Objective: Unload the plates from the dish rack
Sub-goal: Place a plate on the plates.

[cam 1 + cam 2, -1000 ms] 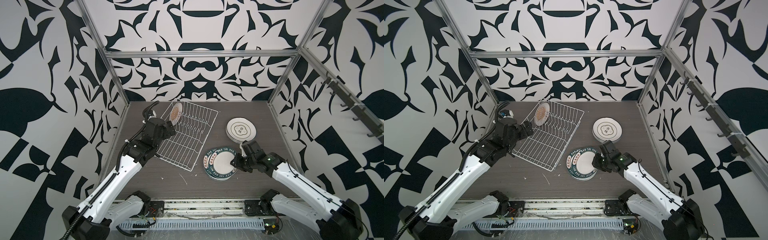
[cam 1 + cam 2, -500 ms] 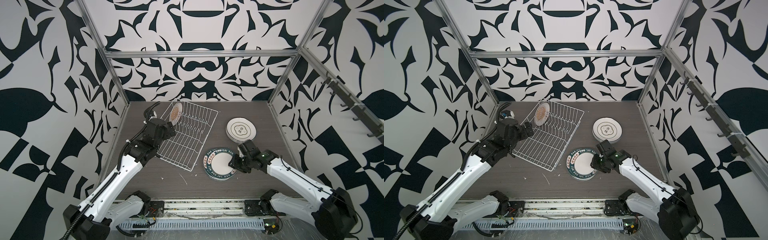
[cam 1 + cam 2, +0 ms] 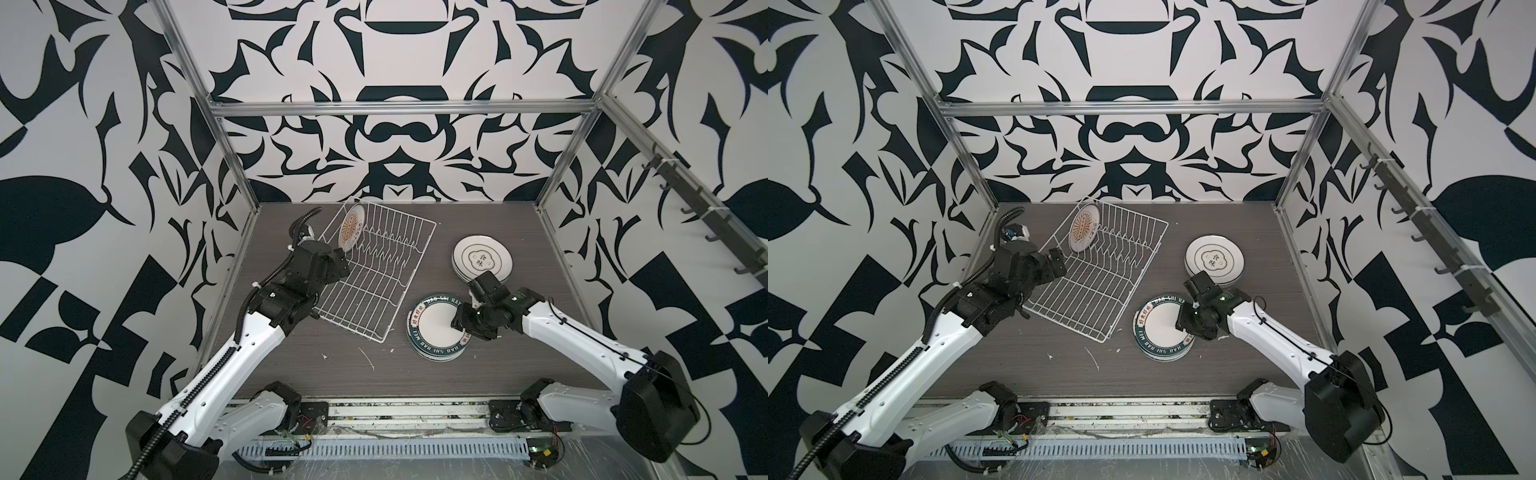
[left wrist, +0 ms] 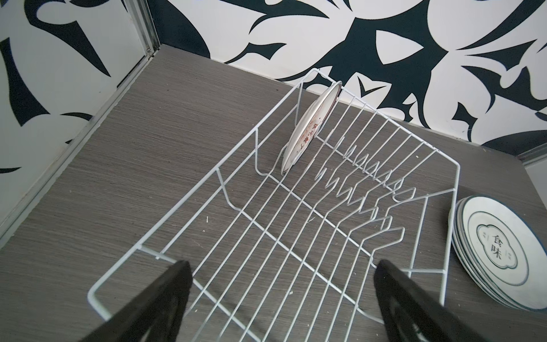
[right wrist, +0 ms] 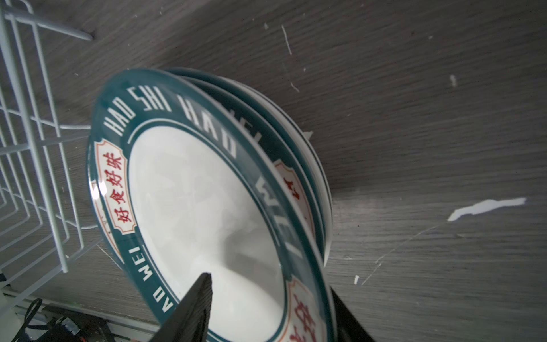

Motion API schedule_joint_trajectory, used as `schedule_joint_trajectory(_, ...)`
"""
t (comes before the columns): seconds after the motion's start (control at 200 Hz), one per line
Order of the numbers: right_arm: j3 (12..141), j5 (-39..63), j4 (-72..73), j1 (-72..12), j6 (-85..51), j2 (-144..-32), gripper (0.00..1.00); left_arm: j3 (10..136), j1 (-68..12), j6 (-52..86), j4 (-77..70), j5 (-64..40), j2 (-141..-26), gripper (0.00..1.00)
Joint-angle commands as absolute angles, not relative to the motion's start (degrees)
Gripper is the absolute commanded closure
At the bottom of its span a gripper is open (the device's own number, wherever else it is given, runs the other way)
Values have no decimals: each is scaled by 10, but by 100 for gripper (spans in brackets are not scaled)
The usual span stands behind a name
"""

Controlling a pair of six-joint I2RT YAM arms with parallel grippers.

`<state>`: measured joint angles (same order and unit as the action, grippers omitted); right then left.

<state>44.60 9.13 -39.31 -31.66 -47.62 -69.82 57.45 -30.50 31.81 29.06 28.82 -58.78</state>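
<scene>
The white wire dish rack lies at the back left and holds one upright plate with an orange sunburst at its far end. My left gripper hovers open over the rack's near corner, with nothing between its fingers. A stack of teal-rimmed plates lies on the table. My right gripper stands open astride the top plate's rim, one finger over the white centre and one outside the rim.
A second stack of plates with a black cloud emblem lies behind the right gripper. White chips and scratches mark the table near the rack's front corner. Patterned walls with metal posts close in three sides.
My right gripper's jaws have spread apart around the top teal-rimmed plate, which is still tilted, its near edge raised off its stack. The left arm has barely moved.
</scene>
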Motion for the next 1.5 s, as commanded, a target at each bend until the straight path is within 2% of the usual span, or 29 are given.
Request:
schedule_joint_trajectory(0.0,483,59,-425,-327,-463,-708,44,564,-303,313,303,301,-581,1)
schedule_joint_trajectory(0.325,508,8,-481,-341,-456,-727,41,557,-303,310,293,292,-578,1)
schedule_joint_trajectory(0.415,512,7,-482,-344,-453,-731,37,557,-303,310,293,289,-579,1)
schedule_joint_trajectory(0.905,512,2,-470,-356,-452,-776,37,563,-303,304,296,306,-582,1)
schedule_joint_trajectory(1.495,558,-36,-506,-382,-445,-821,36,630,-299,261,302,357,-708,1)
